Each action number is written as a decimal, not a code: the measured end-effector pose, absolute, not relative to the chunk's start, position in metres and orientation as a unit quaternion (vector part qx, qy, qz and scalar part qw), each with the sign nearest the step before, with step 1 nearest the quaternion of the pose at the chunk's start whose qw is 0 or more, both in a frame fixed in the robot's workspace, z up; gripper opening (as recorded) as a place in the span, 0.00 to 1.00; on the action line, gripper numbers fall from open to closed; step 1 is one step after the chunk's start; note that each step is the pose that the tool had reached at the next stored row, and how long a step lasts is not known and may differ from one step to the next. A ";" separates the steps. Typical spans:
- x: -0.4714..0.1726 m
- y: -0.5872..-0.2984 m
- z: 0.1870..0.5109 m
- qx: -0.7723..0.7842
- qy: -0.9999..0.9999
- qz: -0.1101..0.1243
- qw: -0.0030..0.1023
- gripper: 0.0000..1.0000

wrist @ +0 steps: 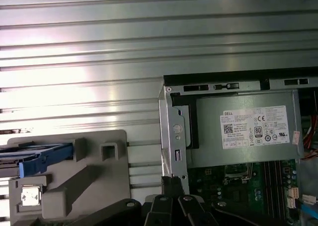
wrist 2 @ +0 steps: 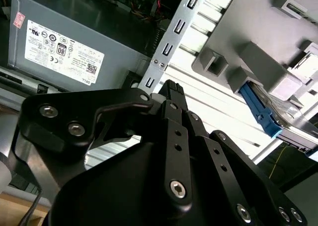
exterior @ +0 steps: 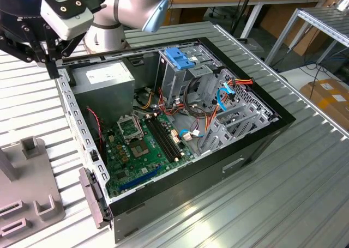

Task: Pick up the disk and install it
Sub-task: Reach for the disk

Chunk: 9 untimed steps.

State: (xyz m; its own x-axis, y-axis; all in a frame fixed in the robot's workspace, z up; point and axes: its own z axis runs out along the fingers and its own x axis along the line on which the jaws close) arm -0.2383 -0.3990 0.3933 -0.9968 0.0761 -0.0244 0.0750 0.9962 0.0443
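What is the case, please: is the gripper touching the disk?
Apart. In the first wrist view, the gripper sits well clear of the disk.

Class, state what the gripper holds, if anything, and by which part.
Nothing. The gripper is empty, jaws shut; the disk sits apart in the grey holder.

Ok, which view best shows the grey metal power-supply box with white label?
The first wrist view: the box faces the camera, label whole. The exterior view shows it obliquely; the second wrist view, tilted, partly hidden.
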 end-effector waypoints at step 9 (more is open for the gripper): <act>-0.248 -0.399 0.393 0.038 0.999 0.022 0.013 0.11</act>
State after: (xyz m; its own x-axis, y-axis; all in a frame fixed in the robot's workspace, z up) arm -0.2480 -0.3990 0.3933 -0.9968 0.0763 -0.0245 0.0752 0.9962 0.0443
